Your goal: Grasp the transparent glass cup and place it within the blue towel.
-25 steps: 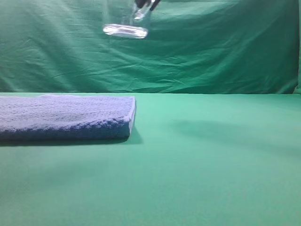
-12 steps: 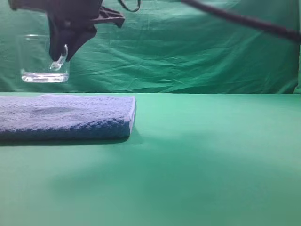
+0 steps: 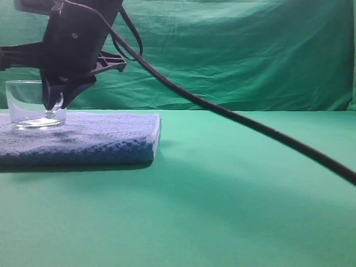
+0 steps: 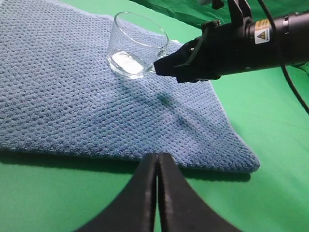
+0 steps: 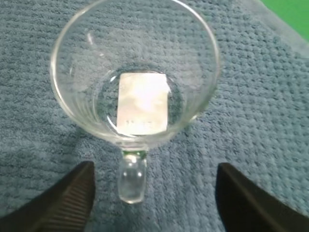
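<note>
The transparent glass cup (image 3: 34,105) stands upright on the blue towel (image 3: 100,136), near the towel's far left. From above, the cup (image 5: 135,72) shows its handle (image 5: 132,178) pointing toward the camera. My right gripper (image 5: 154,193) is open, its two fingers (image 5: 72,195) apart on either side of the handle, touching nothing. The right gripper (image 3: 55,100) hangs just right of the cup. The left wrist view shows the cup (image 4: 137,46) on the towel (image 4: 72,101) with the right arm beside it. My left gripper (image 4: 157,159) is shut and empty over the green cloth, at the towel's near edge.
Green cloth covers the table (image 3: 250,189) and hangs as a backdrop. A black cable (image 3: 250,125) runs from the right arm down across the right side of the exterior view. The towel's right edge (image 3: 157,133) ends left of centre.
The right gripper came down and further left, carrying the cup from mid-air onto the towel. Its jaws have opened off the handle, and the cup now stands free.
</note>
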`<state>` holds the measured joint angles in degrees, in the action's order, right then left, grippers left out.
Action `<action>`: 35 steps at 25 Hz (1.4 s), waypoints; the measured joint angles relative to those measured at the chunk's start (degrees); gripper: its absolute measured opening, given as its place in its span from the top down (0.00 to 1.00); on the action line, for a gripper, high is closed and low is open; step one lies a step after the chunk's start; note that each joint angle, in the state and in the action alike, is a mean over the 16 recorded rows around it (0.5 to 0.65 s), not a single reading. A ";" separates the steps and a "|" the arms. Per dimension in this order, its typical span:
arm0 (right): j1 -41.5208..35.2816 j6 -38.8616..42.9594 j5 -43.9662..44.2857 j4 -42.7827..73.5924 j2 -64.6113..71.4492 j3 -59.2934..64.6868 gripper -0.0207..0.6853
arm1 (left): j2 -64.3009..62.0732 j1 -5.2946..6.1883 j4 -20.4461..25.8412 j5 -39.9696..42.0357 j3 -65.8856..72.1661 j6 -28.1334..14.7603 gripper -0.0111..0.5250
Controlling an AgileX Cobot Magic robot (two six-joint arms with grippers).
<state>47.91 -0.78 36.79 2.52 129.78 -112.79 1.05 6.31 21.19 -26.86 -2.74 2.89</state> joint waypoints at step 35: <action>-8.72 3.23 34.75 1.77 -40.13 6.90 0.87 | 0.00 0.00 0.00 1.29 0.00 0.00 0.98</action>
<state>39.19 2.45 71.53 4.29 89.64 -105.89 1.05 6.31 21.19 -25.57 -2.74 2.89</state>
